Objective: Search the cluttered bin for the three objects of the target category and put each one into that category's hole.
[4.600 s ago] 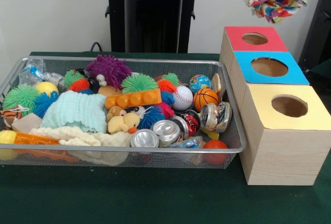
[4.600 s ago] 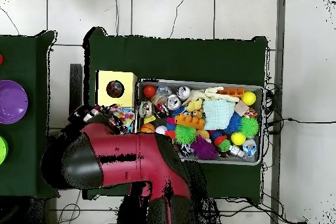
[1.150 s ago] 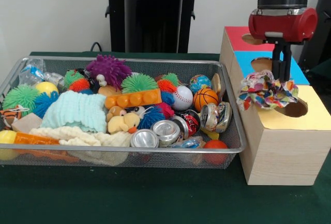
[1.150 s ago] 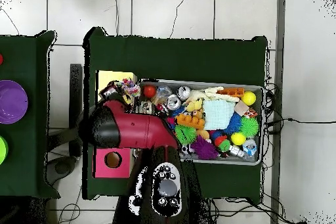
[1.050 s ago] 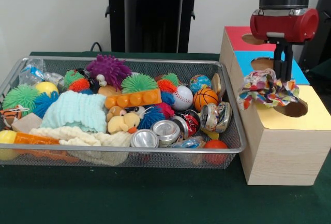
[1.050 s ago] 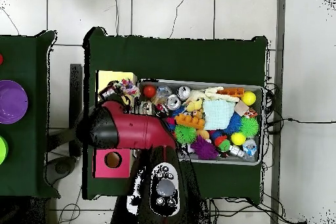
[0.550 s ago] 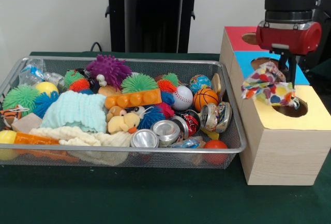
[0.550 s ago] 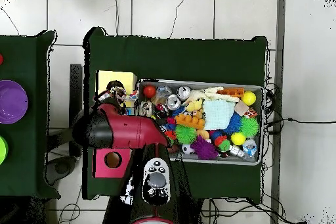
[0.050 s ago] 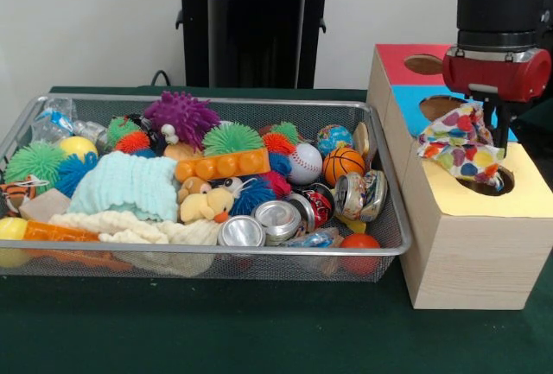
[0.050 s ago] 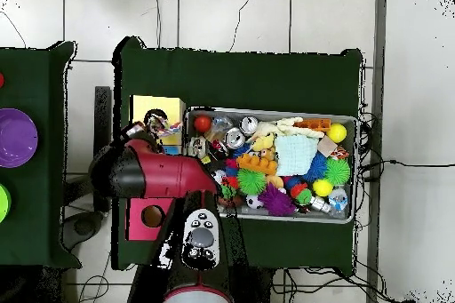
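Observation:
My gripper (image 9: 498, 126) hangs under the red wrist, over the yellow-topped box (image 9: 518, 201) at the right. It is shut on a multicoloured spotted cloth (image 9: 462, 143), which droops with its lower end at the rim of the yellow box's round hole (image 9: 494, 186). In the overhead view the cloth (image 10: 155, 126) shows at the edge of the yellow box (image 10: 158, 106), beside the red arm (image 10: 160, 175). The wire bin (image 9: 380, 244) holds a mint knitted cloth (image 9: 126, 186) and a cream cloth (image 9: 130, 228) among toys.
Behind the yellow box stand a blue-topped box (image 9: 432, 128) and a red-topped box (image 9: 397, 72), each with a hole. The bin also holds spiky balls, small sports balls, cans, an orange block and a plush duck. Green cloth covers the table (image 9: 259, 331).
The gripper came down from high up with the cloth, then moved slightly right in the front view, to over the yellow box's hole.

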Robot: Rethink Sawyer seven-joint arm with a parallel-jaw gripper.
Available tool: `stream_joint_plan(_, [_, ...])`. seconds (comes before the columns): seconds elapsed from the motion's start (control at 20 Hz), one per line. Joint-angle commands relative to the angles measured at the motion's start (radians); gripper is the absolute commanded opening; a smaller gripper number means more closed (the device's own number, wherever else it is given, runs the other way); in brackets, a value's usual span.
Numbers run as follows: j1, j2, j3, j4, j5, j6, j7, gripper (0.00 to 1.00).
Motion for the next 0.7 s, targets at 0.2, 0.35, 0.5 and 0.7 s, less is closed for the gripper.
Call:
stream_joint_plan(0.2, [-0.016, 0.079, 0.109, -0.031, 0.064, -0.06, 0.137, 0.0])
stream_joint_plan(0.35, [-0.018, 0.125, 0.125, -0.08, 0.065, -0.115, 0.129, 0.0])
stream_joint_plan(0.5, [-0.008, 0.159, 0.118, -0.122, 0.068, -0.138, 0.123, 0.0])
stream_joint_plan(0.7, [-0.007, 0.201, 0.097, -0.182, 0.066, -0.144, 0.101, 0.0])
